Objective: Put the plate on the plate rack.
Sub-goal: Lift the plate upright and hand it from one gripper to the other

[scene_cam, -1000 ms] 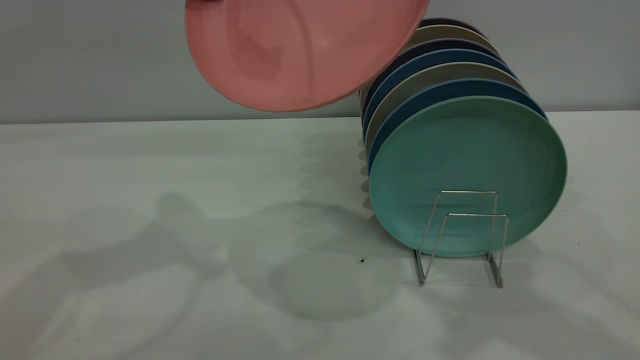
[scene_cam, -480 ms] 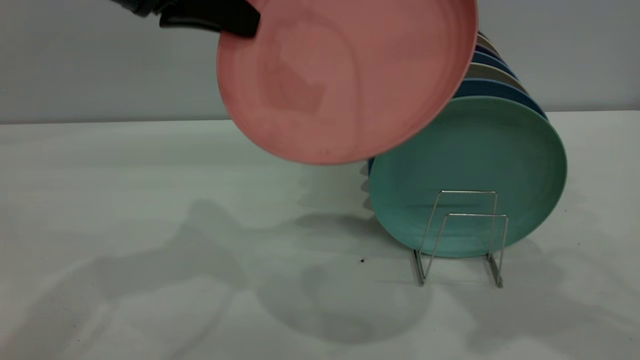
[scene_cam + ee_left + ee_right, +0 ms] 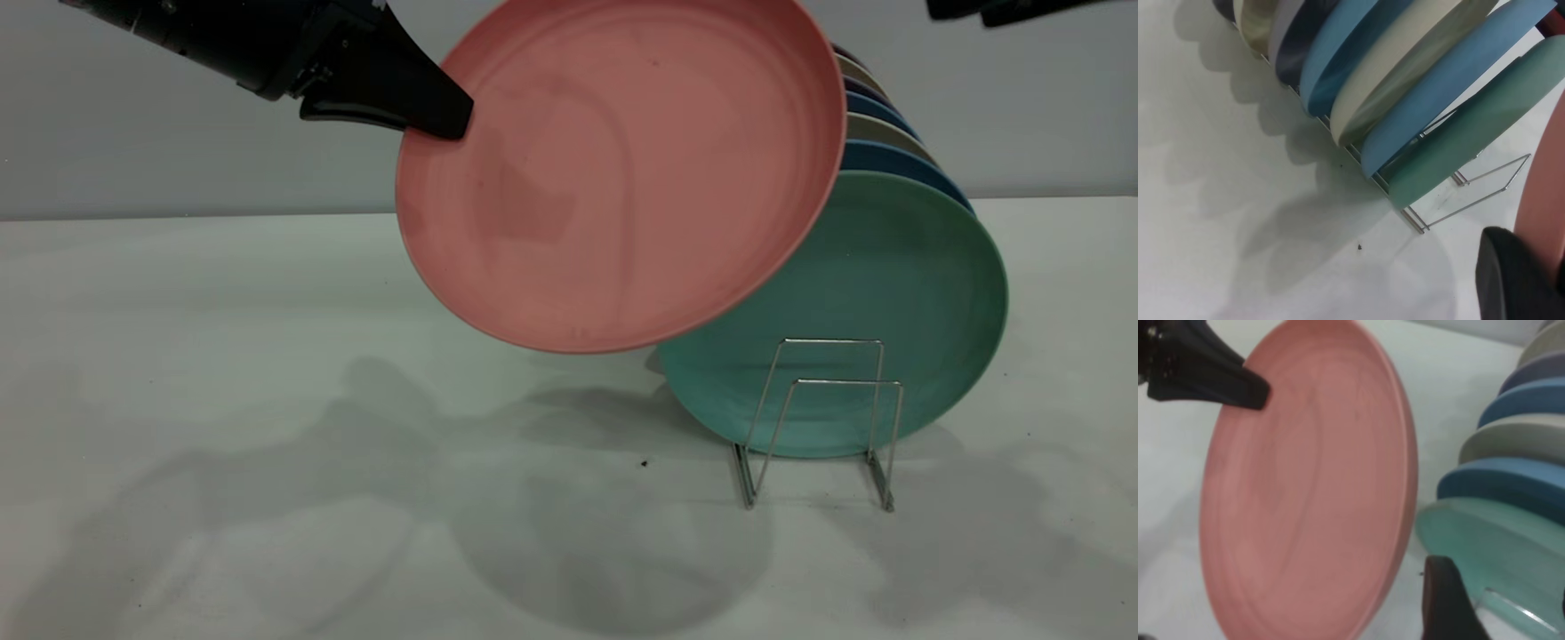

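Note:
My left gripper (image 3: 442, 117) is shut on the upper left rim of the salmon-pink plate (image 3: 622, 169) and holds it tilted in the air, in front of and above the left part of the teal-green plate (image 3: 898, 284). The plate's lower edge hangs above the table, left of the silver wire plate rack (image 3: 827, 391). The two front loops of the rack stand empty before the teal plate. In the left wrist view the finger (image 3: 1511, 280) presses the pink rim (image 3: 1546, 200). My right gripper (image 3: 996, 9) is open and empty, high at the top right.
Several blue, cream and dark plates (image 3: 889, 142) stand upright in the rack behind the teal one. They also show in the left wrist view (image 3: 1405, 73). The white table (image 3: 267, 400) stretches left of the rack, with a grey wall behind.
The pink plate has come down and to the right, toward the rack's front, and now covers part of the teal plate. The left arm and the right gripper's tip have come into view.

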Robot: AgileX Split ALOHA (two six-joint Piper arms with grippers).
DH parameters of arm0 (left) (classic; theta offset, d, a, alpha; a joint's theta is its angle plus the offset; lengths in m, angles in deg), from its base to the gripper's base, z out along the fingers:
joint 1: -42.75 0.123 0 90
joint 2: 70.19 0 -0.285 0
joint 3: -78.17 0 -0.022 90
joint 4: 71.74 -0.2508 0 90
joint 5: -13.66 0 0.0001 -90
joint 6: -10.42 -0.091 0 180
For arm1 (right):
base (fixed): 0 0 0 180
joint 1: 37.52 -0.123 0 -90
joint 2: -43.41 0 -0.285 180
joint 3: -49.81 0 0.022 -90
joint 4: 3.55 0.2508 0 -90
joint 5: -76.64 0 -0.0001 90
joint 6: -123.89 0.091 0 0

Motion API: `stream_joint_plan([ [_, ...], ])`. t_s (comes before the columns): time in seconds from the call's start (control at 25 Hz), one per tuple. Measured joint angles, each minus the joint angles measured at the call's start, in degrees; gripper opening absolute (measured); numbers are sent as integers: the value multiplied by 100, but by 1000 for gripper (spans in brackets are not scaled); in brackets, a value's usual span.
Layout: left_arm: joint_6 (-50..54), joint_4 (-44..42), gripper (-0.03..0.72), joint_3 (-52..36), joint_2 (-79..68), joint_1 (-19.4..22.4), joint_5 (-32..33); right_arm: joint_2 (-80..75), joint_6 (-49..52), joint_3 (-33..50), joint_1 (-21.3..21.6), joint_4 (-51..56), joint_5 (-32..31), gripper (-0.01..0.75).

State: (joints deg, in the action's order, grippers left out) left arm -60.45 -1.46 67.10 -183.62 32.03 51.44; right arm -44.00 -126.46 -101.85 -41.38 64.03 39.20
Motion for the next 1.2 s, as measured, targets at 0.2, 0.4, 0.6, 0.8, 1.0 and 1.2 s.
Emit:
stream_joint_plan([
  [0.2, 13, -5, 18, 0, -5, -91, 16, -343, -96, 0, 0, 66, -139, 430],
  [0.4, 13, -5, 18, 0, -108, -373, -56, -371, -198, 0, 0, 134, -145, 430],
  [0.6, 13, -5, 18, 0, -192, -489, -157, -482, -221, 0, 0, 183, -170, 430],
  [0.8, 13, -5, 18, 0, -192, -489, -174, -642, -258, 0, 0, 239, -289, 430],
  [1.0, 13, -5, 18, 0, -192, -489, -198, -748, -410, 0, 0, 449, -539, 430],
  [1.2, 27, 0, 18, 0, -192, -493, -198, -756, -478, 0, 0, 560, -675, 430],
])
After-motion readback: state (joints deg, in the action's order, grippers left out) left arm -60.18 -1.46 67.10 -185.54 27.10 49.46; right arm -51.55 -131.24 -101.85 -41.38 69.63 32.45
